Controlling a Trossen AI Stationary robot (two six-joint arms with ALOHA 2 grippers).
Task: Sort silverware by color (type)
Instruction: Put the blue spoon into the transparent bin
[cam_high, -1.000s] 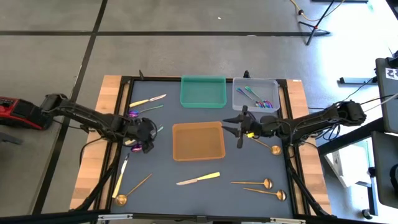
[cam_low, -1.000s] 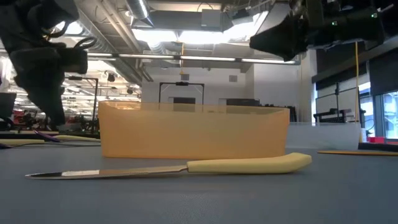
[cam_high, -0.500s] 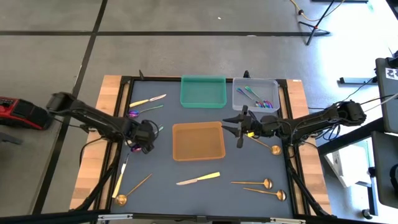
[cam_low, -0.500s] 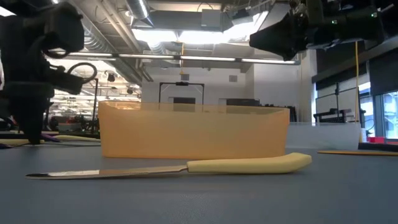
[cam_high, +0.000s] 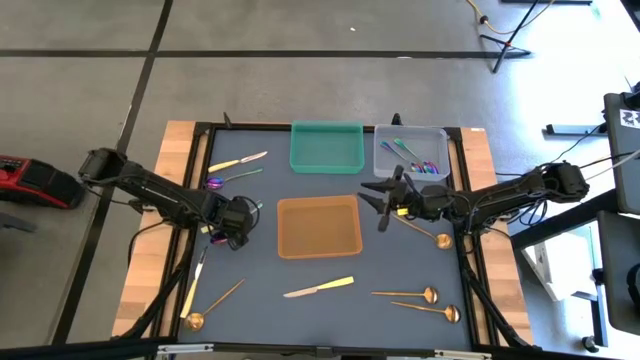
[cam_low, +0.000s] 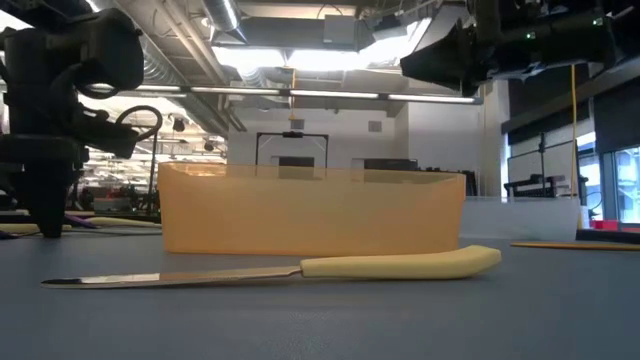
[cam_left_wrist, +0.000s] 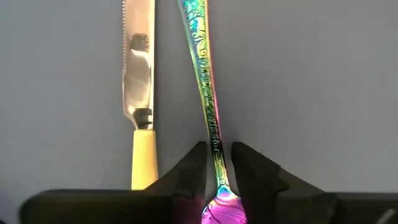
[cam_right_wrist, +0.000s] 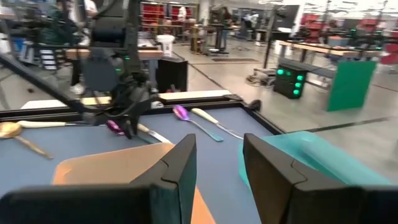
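On the dark blue-grey worktop (cam_high: 320, 270), with an open workshop hall behind, the left gripper (cam_left_wrist: 217, 163) is closing around the iridescent utensil (cam_left_wrist: 205, 87) left of the orange tray (cam_high: 318, 226), its long axis running parallel to a cream-handled knife (cam_left_wrist: 140, 112), while the right gripper (cam_high: 380, 205) hovers with fingers spread.

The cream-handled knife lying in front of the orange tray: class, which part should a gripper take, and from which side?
Take the cream-handled knife by its thicker handle, from straight above: it lies flat on the table with open space around it.
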